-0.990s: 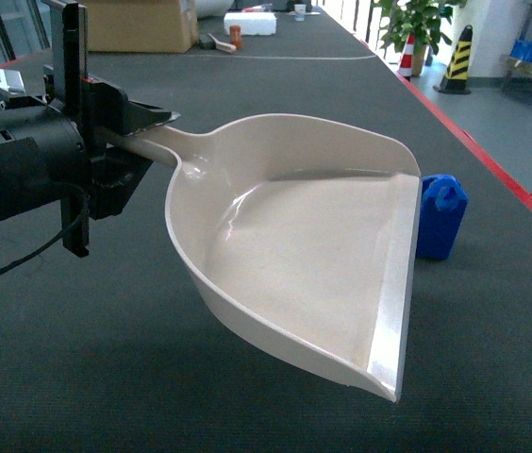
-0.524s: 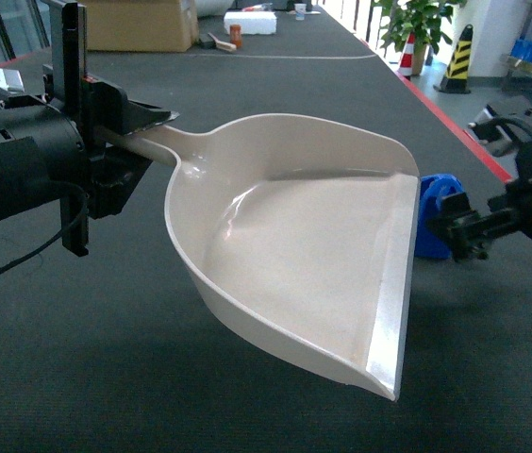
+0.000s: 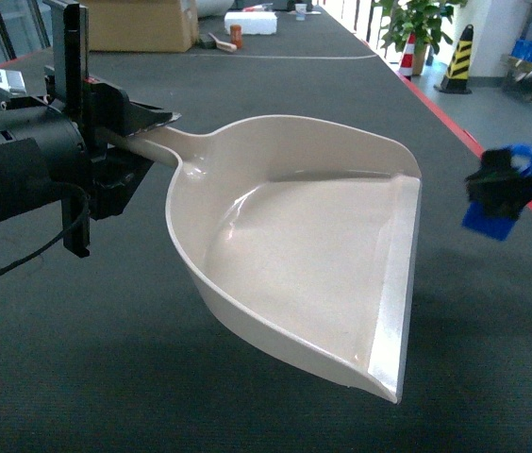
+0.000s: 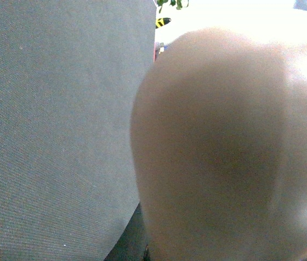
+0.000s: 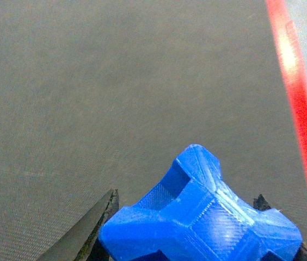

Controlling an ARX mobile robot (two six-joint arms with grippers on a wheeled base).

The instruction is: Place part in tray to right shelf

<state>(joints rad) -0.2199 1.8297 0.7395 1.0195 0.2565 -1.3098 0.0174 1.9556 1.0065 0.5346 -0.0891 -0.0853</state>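
A: Now that the block point(image 3: 494, 202) is off the desk point(image 3: 247, 406) and up in the air, where exactly is it?

B: Clamped in the right end effector point(image 3: 504, 185), out past the right side of the scoop point(image 3: 313, 255) and above the felt just inside the red stripe point(image 3: 507, 179) at the desk's edge. Half a second ago it was standing on the felt just beside the scoop's front lip, with that end effector closing in on it. A second ago the arm wasn't in view at all.

A: So the pick is done?

B: I'd say so. The right wrist view shows the block point(image 5: 202, 223) held between the two dark fingers point(image 5: 96, 228) with only desk surface far beneath. What's left is to carry it over and drop it in.

A: And the scoop?

B: It hasn't moved. The left end effector point(image 3: 139, 132) is closed on its handle, holding it raised and tilted, the open lip facing right.

A: Room to move?

B: Plenty. The scoop's floor is bare, and nothing lies between block and lip. The raised rim only blocks the far, near and left sides.
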